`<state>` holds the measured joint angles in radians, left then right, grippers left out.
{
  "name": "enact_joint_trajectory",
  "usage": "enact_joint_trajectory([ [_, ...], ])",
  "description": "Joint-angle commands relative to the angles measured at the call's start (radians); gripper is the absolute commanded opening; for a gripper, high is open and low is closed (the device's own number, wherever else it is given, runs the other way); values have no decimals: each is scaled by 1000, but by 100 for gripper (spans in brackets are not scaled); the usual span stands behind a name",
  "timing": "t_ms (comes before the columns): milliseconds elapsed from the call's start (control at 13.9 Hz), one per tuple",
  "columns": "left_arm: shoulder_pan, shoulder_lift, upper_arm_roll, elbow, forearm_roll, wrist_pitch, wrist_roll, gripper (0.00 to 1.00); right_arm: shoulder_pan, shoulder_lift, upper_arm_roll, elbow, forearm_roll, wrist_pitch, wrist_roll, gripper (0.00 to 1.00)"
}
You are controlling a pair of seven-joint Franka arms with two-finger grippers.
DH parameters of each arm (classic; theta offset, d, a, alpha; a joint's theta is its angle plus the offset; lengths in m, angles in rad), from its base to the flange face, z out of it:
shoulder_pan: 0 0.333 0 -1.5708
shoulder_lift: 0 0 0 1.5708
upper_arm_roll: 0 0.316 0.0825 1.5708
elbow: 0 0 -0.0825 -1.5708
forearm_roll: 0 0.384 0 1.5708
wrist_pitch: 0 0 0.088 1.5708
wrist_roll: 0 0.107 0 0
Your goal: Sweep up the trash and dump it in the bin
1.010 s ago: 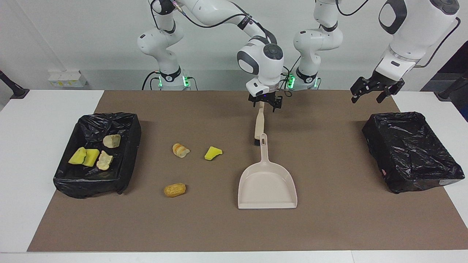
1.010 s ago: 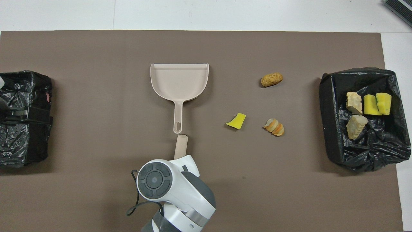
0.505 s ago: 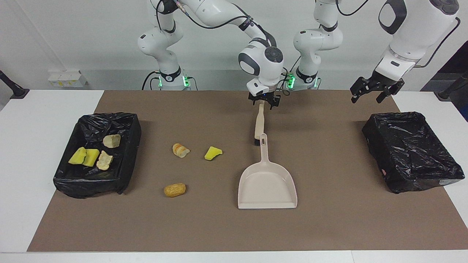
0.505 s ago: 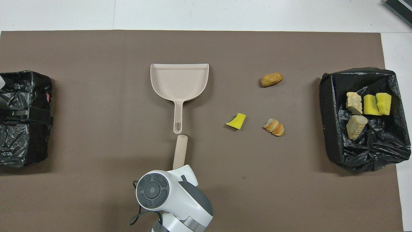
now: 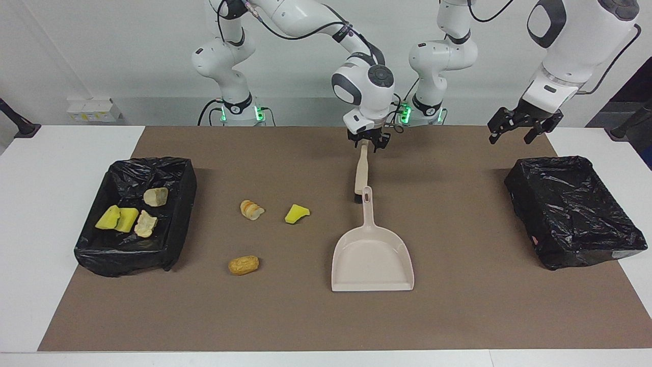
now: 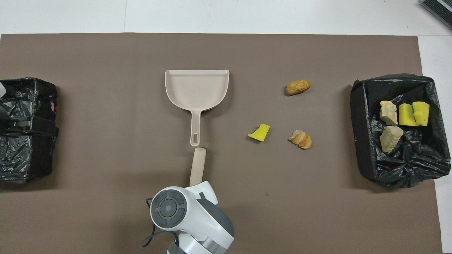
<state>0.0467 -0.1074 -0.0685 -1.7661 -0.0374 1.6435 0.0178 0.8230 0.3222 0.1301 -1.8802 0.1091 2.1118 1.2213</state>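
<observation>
Right gripper (image 5: 369, 142) is down at the top end of the brush (image 5: 360, 173), fingers closing on its handle; the brush stands tilted with its bristles on the tabletop (image 5: 458, 316), just beside the dustpan (image 5: 373, 257) handle. Left gripper (image 5: 524, 127) waits, fingers spread, over the empty bin (image 5: 573, 209). Three scraps lie loose on the mat: sponge chunk (image 5: 296, 213), peanut, bread roll (image 5: 243, 265). Four more sit in the full bin (image 5: 173, 224) at the right arm's end.
</observation>
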Motion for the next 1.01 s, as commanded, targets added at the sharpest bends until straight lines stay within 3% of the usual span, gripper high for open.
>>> enact_joint_trajectory([
  [0, 7, 3, -5, 8, 11, -5, 4, 100, 1, -28, -1, -34, 24, 19, 4, 1],
  [361, 5, 8, -5, 10, 11, 16, 7, 100, -13, -54, -3, -11, 26, 1, 15, 0],
  [577, -4, 34, -7, 17, 4, 134, -2, 100, -51, -124, -7, -34, 24, -136, 7, 0],
  [938, -94, 172, -25, 65, -5, 289, -122, 100, -159, -402, -9, -331, 23, -162, -16, 0],
])
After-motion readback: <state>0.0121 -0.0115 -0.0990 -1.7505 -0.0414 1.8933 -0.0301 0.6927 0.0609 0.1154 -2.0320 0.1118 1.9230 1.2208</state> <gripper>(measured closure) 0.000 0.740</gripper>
